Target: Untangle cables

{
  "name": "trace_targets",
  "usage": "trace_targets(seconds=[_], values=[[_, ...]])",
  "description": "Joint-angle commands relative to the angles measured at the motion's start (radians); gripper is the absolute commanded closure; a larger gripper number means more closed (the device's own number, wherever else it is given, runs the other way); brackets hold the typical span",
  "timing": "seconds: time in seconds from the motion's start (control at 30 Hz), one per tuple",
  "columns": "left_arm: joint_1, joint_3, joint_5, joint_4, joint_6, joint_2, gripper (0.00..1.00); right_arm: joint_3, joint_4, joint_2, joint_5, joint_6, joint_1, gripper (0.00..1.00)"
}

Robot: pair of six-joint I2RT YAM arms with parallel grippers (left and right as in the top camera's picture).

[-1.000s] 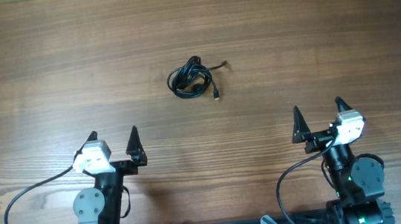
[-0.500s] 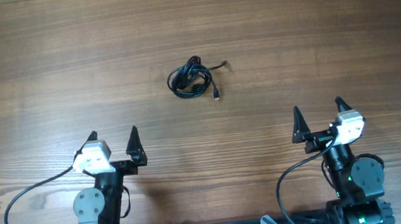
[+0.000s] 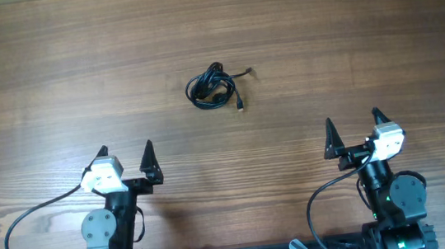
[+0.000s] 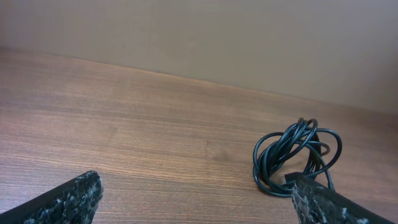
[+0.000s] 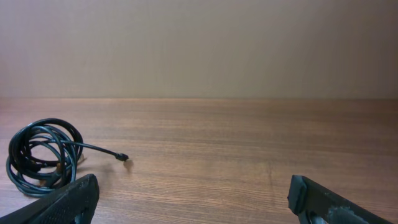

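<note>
A wooden table (image 3: pixel 34 61) with grain running left to right fills the overhead view, and the wrist views show a plain beige wall (image 4: pixel 249 37) rising beyond its far edge. The two arms sit at the near edge. The left arm (image 3: pixel 109 227) is near left and the right arm (image 3: pixel 391 194) near right, well apart from each other, and a thin black wire (image 3: pixel 19 237) loops out from the white housing by the left gripper. The left gripper (image 3: pixel 125 147) points toward the far side with its jaws spread wide and nothing between them; in its own wrist view the dark speckled fingers (image 4: pixel 62 199) show only at the two bottom corners, with bare wood between. The right gripper (image 3: pixel 352 117) is likewise spread wide and empty, its fingers (image 5: pixel 329 202) at the bottom corners of its wrist view. The cables (image 3: pixel 209 87) lie as a small coiled black bundle on the table, farther out than both grippers, between them, nearer the left one and touching neither. In the left wrist view the bundle (image 4: pixel 295 155) lies ahead to the right, partly behind the right finger; in the right wrist view it (image 5: pixel 40 155) lies ahead to the far left. One loose end with a small plug (image 3: pixel 241 107) trails toward the near right of the coil, and another short end (image 3: pixel 249 73) sticks out to the right.
</note>
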Motion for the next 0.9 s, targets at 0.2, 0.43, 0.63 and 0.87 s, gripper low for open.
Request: trace_targets(seconds=[0.2, 0.43, 0.63, 0.87], values=[[0.004, -0.007, -0.002, -0.002, 0.013, 0.003, 0.0, -0.001, 0.006, -0.015, 0.003, 0.008, 0.001, 0.0], [0.004, -0.006, 0.035, 0.003, -0.002, 0.004, 0.0, -0.001, 0.003, -0.013, -0.065, 0.096, 0.001, 0.0], [0.004, 0.0, 0.036, 0.003, -0.085, 0.005, 0.0, 0.005, 0.006, 0.003, -0.166, 0.147, 0.001, 0.0], [0.004, 0.107, 0.061, 0.003, -0.112, 0.077, 0.0, 0.073, -0.005, 0.073, -0.261, 0.145, 0.001, 0.0]])
